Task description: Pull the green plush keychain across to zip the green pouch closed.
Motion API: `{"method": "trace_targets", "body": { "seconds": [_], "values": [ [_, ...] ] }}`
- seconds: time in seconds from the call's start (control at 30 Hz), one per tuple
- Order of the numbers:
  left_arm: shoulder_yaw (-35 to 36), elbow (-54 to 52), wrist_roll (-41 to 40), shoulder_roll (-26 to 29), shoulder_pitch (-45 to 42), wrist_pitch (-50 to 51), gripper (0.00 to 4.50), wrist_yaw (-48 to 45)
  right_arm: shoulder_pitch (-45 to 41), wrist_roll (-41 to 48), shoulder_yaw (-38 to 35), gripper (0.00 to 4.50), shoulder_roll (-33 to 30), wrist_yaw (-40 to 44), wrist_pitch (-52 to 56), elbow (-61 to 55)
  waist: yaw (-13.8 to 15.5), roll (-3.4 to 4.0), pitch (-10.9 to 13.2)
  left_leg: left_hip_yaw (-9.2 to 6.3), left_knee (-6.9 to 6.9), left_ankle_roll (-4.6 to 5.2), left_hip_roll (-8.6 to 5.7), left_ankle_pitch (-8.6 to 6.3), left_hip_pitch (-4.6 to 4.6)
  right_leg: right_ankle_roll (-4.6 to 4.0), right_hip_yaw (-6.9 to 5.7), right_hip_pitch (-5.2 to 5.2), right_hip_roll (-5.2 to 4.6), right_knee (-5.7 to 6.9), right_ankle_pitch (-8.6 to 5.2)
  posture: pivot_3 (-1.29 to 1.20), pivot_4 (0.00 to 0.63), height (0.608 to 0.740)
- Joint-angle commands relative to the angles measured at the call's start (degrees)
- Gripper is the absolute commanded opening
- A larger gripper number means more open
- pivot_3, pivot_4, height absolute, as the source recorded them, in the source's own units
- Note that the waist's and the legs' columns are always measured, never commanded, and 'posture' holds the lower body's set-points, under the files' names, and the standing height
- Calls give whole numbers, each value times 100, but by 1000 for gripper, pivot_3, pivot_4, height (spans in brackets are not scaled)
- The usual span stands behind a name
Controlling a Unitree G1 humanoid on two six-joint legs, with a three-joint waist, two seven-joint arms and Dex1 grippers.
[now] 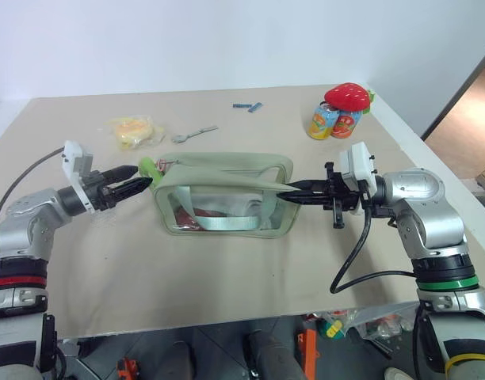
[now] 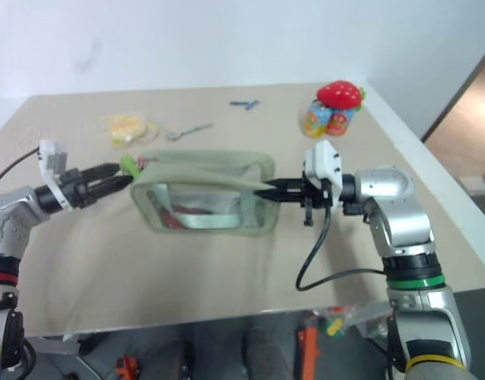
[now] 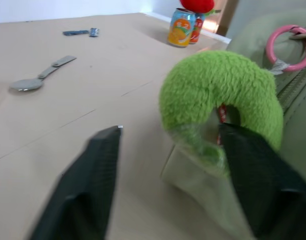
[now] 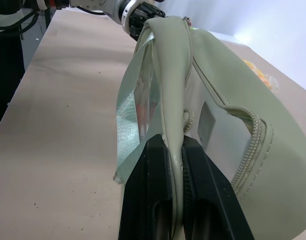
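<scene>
Beige tabletop [image 1: 227, 269] runs back to a plain white wall. At the left, the left gripper [image 1: 139, 180] points level toward the green pouch [image 1: 224, 194], its two black fingers [image 3: 88, 180] parted around the green plush keychain [image 3: 220, 107]: one finger stands clear of the plush on the table side, the other lies against it on the pouch side (whether the plush is actually pinched I cannot tell). The keychain sits at the pouch's left top corner, next to a pink ring [image 3: 288, 47]. Behind it lie a yellow item in clear wrapper [image 1: 134, 131] and a spoon [image 1: 192, 134]. The pouch stands mid-table; through its clear window something red shows, too dim to name, and its zipper [image 4: 250, 145] gapes open along the top. The right gripper [image 1: 294, 190] is clamped on the pouch's right end. Far right stand two drink cans [image 1: 334, 121] with colourful labels I cannot read, a red strawberry plush [image 1: 347, 96] on top.
</scene>
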Motion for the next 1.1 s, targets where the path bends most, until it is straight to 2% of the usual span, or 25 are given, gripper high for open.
{"method": "trace_targets", "body": {
  "seconds": [0.03, 0.1, 0.2, 0.4, 0.63, 0.97, 1.1],
  "values": [
    [110, -36, -8, 9, -156, -108, 1638, -122, -11, 22, 0, 0, -48, 29, -73, -150, -2, 0, 0, 0, 0, 0, 0, 0, 1, 0, 1, 0, 0, 1, 0, 0, 150, 740],
    [153, -41, -21, -36, -185, -123, 1108, -108, -20, 14, 12, 0, -36, 28, -80, -137, -2, 0, 0, -1, 0, 0, 0, 0, 1, -1, 0, 0, 1, 1, 0, 0, 150, 740],
    [186, -137, -62, -37, -193, -92, 12, -126, -49, -6, 38, 0, -11, 32, -103, -97, -2, 0, 0, -3, 0, 0, 0, 0, 1, -1, -1, 0, 1, 3, -1, 0, 150, 740],
    [364, -1451, -522, 200, -182, 542, 12, -30, -84, -27, 42, 0, -25, 68, -139, -2, -4, -3, 2, -4, 0, 0, 0, 0, 0, -1, -1, 0, 1, 3, -1, 0, 150, 740],
    [539, -2646, -1012, 518, -620, 1253, 12, 403, -114, -71, 68, 0, -25, 97, -225, 140, -7, -3, 2, -5, 0, -1, 0, 0, 4, 1, -1, 2, 0, 4, -4, 0, 150, 740],
    [-290, -3311, -811, 130, -763, 1269, 12, 554, -248, -159, 161, 0, 36, 131, -411, 393, -11, -4, 2, -5, 0, -8, -1, 6, 11, 3, 1, 4, 2, 7, -2, 0, 150, 740],
    [-580, -3350, -703, 258, -701, 1452, 12, 456, -241, -184, 156, 0, 29, 141, -451, 413, -11, -3, 2, -5, 0, -8, -1, 5, 10, 2, 2, 5, 3, 7, -2, 0, 150, 740]
  ]
}}
